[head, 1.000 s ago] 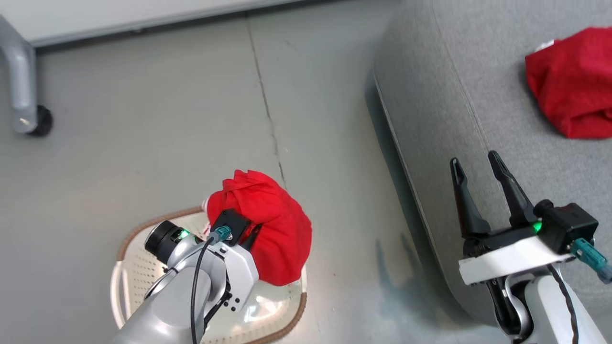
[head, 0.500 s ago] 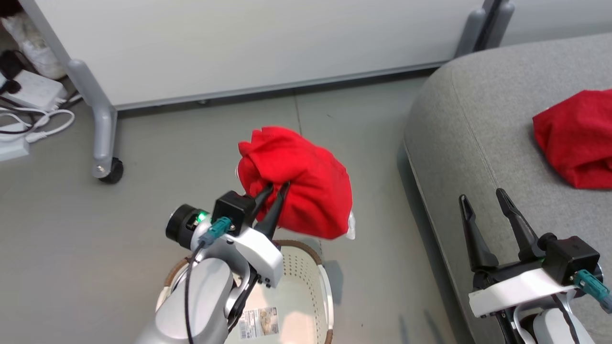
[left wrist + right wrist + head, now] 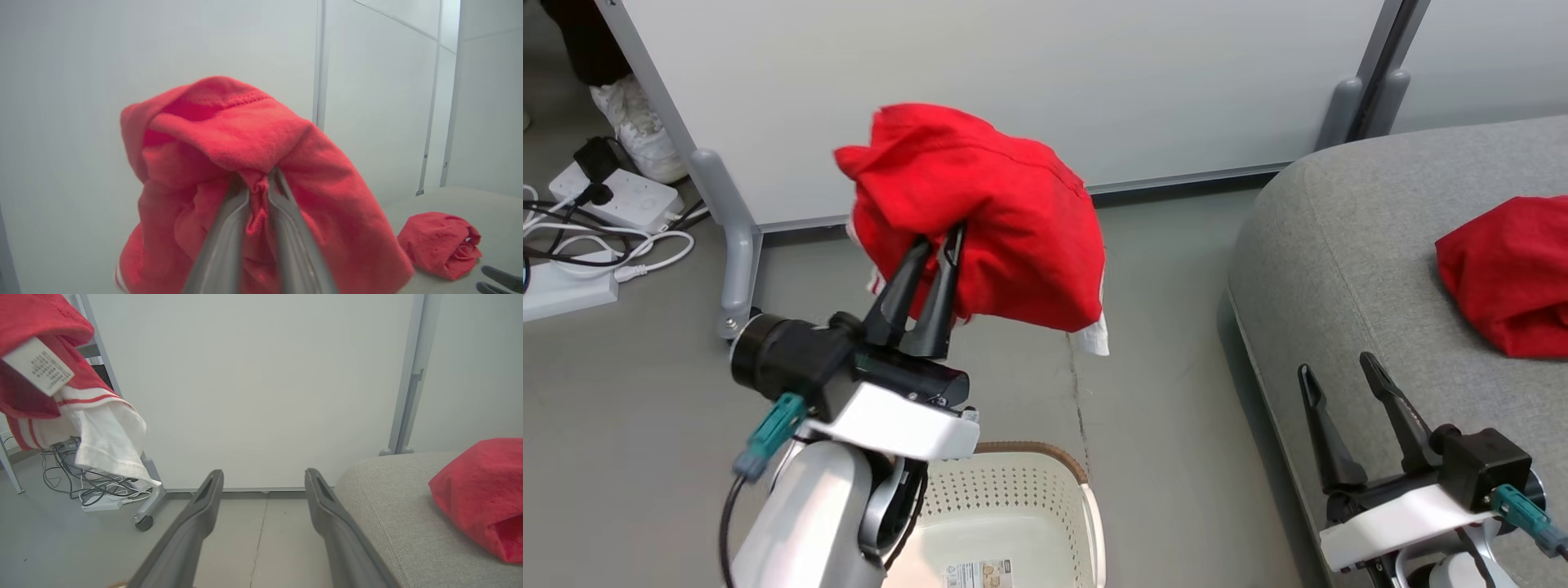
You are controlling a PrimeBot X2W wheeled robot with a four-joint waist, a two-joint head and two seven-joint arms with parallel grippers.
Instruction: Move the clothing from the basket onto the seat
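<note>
From the head camera, the left gripper [image 3: 939, 238] is raised, its two dark fingers pressed together on a fold of a bunched red garment [image 3: 988, 204]. The cloth hangs in the air in front of the white panel [image 3: 1094, 73], clear of the basket [image 3: 1033, 448] and apart from the seat [image 3: 1339, 269]. The basket sits on the grey floor [image 3: 1176, 425] at the bottom edge, brown rim showing, with a printed sticker [image 3: 976, 573] on its base. Over on the right, the other red garment [image 3: 1511, 278] lies crumpled on the seat. The right gripper [image 3: 1335, 366] hovers at the seat's near edge, fingers spread apart with nothing between them. Far left, there's a power strip [image 3: 629, 200] with tangled cables, and a person's white shoe [image 3: 637, 135] behind the panel's leg. On to the left wrist camera: a gathered ridge of the red garment is clamped right between the two fingers, and the rest drapes down around them. The other red garment rests on the seat at lower right, with the right gripper's dark tips just beside it at the corner. Now the right wrist camera: both fingers stand wide with bare floor between them. The held red garment hangs at upper left, showing a white care label [image 3: 34, 365] and white striped trim [image 3: 102, 437]. The other red garment sits on the seat at the right edge.
</note>
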